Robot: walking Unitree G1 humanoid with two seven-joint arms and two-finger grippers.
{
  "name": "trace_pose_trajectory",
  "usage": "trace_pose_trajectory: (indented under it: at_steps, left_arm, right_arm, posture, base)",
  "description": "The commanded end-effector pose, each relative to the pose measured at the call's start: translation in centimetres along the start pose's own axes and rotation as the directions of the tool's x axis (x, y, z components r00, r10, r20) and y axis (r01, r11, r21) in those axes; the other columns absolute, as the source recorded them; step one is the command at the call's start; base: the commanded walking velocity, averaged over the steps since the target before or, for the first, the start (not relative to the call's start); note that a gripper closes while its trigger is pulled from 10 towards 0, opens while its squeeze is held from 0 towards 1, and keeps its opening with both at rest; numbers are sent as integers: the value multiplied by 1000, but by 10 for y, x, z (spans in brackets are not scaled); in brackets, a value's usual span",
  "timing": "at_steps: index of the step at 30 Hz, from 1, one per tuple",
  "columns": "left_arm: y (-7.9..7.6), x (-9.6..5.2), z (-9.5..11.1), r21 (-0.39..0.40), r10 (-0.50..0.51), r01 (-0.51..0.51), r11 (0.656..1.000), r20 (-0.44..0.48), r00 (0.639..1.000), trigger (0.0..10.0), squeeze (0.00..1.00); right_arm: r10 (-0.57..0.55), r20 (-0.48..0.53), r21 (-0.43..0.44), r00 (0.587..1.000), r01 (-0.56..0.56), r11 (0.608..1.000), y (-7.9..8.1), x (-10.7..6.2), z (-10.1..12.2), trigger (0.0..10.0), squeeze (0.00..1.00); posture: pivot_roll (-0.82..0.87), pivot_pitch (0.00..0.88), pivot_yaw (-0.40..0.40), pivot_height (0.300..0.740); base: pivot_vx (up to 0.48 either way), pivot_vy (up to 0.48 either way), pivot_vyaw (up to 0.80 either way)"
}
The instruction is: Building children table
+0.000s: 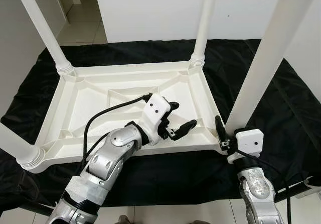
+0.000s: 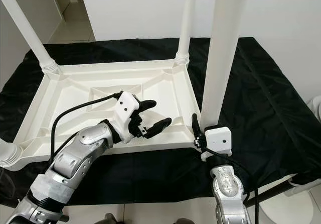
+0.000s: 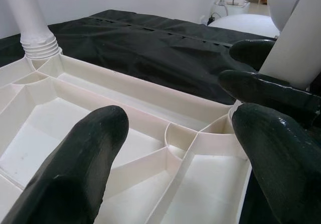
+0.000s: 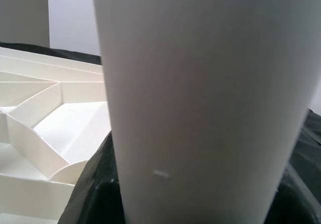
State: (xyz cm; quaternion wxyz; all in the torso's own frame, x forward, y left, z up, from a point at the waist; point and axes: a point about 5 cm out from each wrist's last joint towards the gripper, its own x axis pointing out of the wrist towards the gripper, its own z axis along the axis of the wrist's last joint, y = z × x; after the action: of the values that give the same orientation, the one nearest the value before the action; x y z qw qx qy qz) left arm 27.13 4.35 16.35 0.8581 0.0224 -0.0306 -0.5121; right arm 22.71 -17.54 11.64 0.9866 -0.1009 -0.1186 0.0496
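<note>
A white plastic table top (image 1: 95, 96) lies upside down on a black cloth. Legs stand in its far-left corner (image 1: 42, 28), far-right corner (image 1: 203, 23) and near-left corner (image 1: 15, 146). The fourth leg (image 1: 263, 63) stands upright at the near-right corner socket. My right gripper (image 1: 231, 129) is shut on the base of this leg (image 4: 200, 98), one black finger (image 1: 219, 126) showing on its left side. My left gripper (image 1: 181, 116) hovers open over the ribbed underside just left of that corner, its fingers (image 3: 75, 174) spread wide with nothing between them.
The black cloth (image 1: 281, 98) covers a work table under the table top. Pale tiles (image 1: 83, 25) and a white wall (image 1: 150, 8) lie beyond it. A white object (image 2: 313, 108) sits off the cloth's right edge.
</note>
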Motion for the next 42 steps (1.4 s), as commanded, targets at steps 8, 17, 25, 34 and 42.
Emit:
trace_pose_trajectory:
  at_steps: [8,17,25,34,42]
  left_arm:
    - [-6,0,3,7,-70,70,998,8,998,10000,0]
    - [-6,0,4,13,-71,71,997,12,997,10000,0]
    - [-7,0,4,14,-72,71,997,14,997,10000,0]
    - [-8,0,5,18,-74,74,997,19,997,10000,0]
    - [-10,0,4,16,-76,76,997,24,997,10000,0]
  right_arm:
    - [-28,-156,143,987,51,988,5,-10,-28,10000,0]
    - [-111,-187,221,976,152,963,-2,-4,-29,10000,0]
    - [-145,-239,252,960,206,945,-6,-1,-32,10000,0]
    - [-137,-337,324,932,251,912,-8,1,-36,10000,0]
    - [-78,-393,313,916,213,926,-6,0,-38,10000,0]
  posture:
    - [-37,37,66,740]
    - [-30,37,62,740]
    - [-28,31,57,740]
    - [-27,25,48,740]
    - [-29,19,42,740]
  base:
    - [0,0,0]
    - [0,0,0]
    - [0,0,0]
    - [0,0,0]
    - [0,0,0]
